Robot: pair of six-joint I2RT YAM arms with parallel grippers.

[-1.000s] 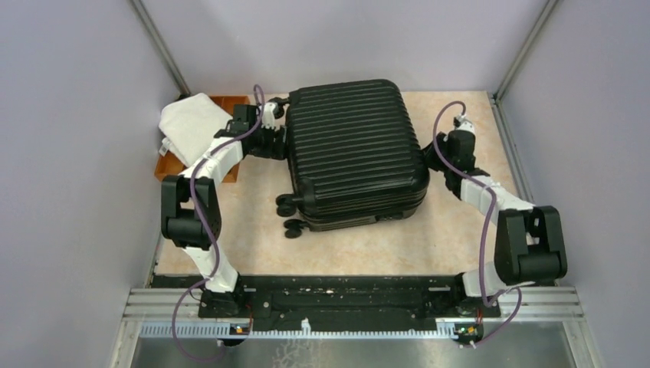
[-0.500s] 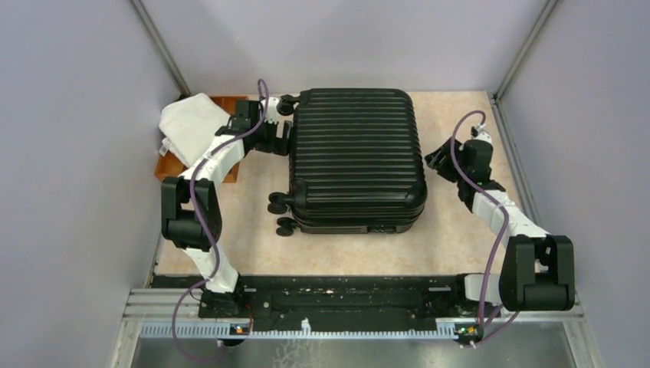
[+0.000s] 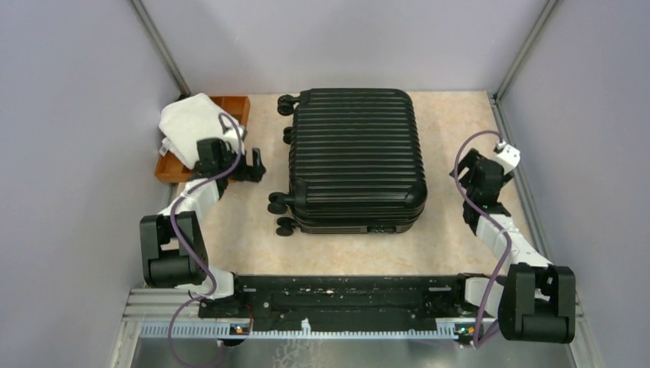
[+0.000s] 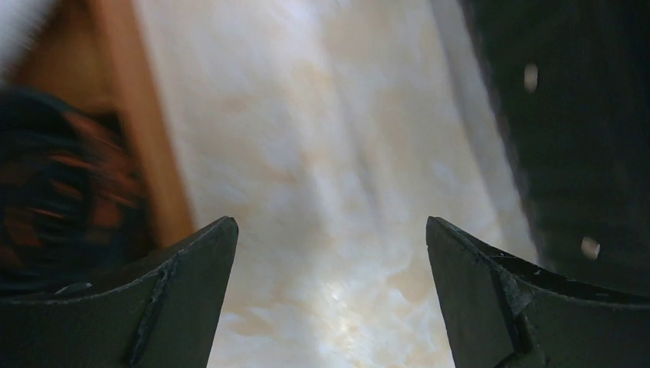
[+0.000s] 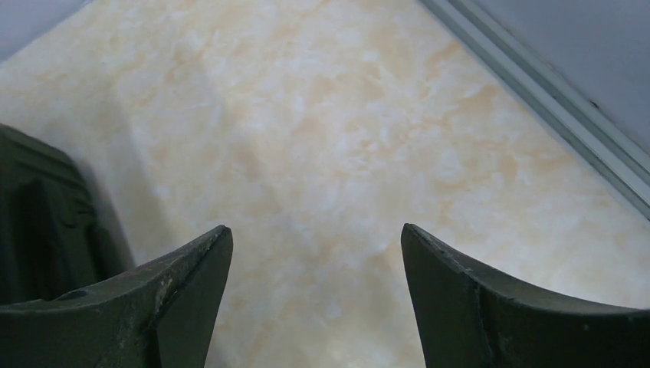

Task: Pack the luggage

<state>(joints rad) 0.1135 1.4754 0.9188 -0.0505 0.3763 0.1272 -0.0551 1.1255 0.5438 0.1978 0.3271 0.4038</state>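
The luggage (image 3: pixel 356 157) is a big black ribbed suitcase lying flat and shut in the middle of the table, with its caster wheels (image 3: pixel 280 215) on its left side. My left gripper (image 3: pixel 253 165) hangs open left of it, between the suitcase and the wooden tray, touching neither. The left wrist view shows my left gripper (image 4: pixel 329 222) over bare table, with the luggage (image 4: pixel 582 115) to its right. My right gripper (image 3: pixel 469 167) is open to the right of the suitcase. In the right wrist view my right gripper (image 5: pixel 315 228) holds nothing, and the luggage (image 5: pixel 38 222) is at the left edge.
A brown wooden tray (image 3: pixel 232 106) stands at the back left with a white folded cloth (image 3: pixel 188 126) on it. The tray's rim (image 4: pixel 146 138) is close to my left finger. A metal rail (image 5: pixel 552 92) runs along the right wall. Grey walls enclose the table.
Both arms have pulled back from the suitcase's sides toward the near edge. The right gripper has opened. The suitcase has shifted from a slight skew to lying square.
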